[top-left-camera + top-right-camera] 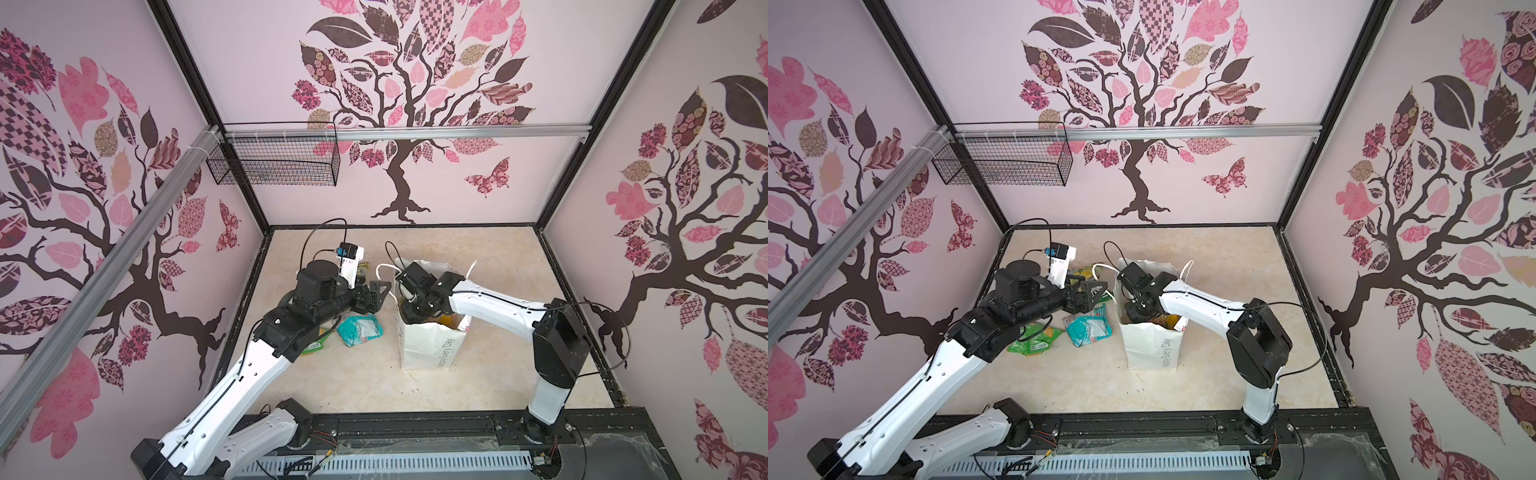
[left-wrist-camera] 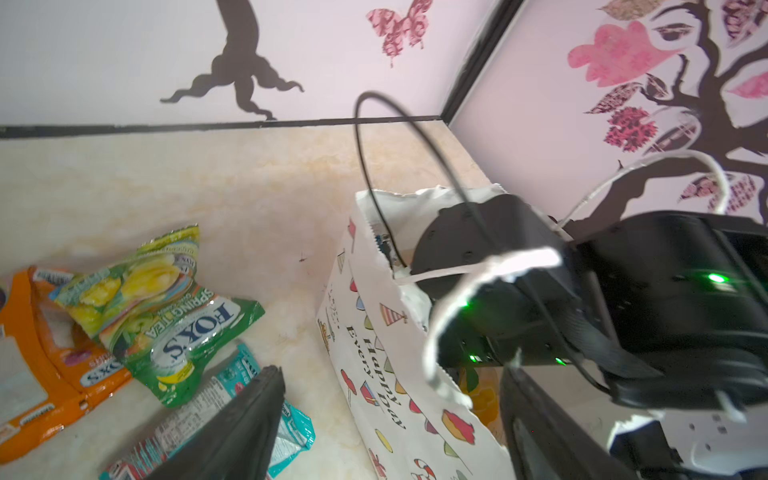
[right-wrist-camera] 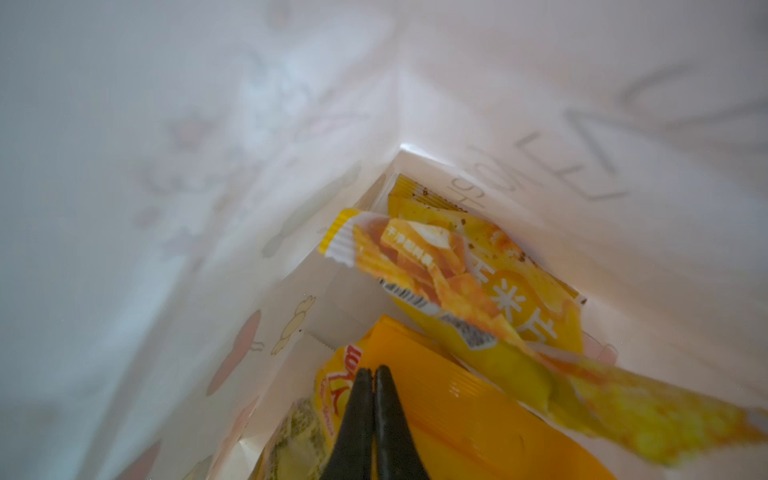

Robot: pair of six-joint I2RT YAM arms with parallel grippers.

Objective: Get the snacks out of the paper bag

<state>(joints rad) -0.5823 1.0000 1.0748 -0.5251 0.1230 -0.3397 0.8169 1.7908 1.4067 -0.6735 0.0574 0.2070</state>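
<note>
several snacks (image 3: 498,291), likely light, crinkly and slippery, lie deep in the paper bag (image 1: 428,345); best pinch a sealed edge. right fingers (image 3: 359,415) sit closed inside it, left fingers (image 2: 241,428) open beside it.

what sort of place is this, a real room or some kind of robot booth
Most likely a staged robot test booth, not a home: tree-decal wall panels set in black frame struts, two arms mounted on a rail at the tabletop's edge, and a wire mesh basket tied to an aluminium bar.
</note>
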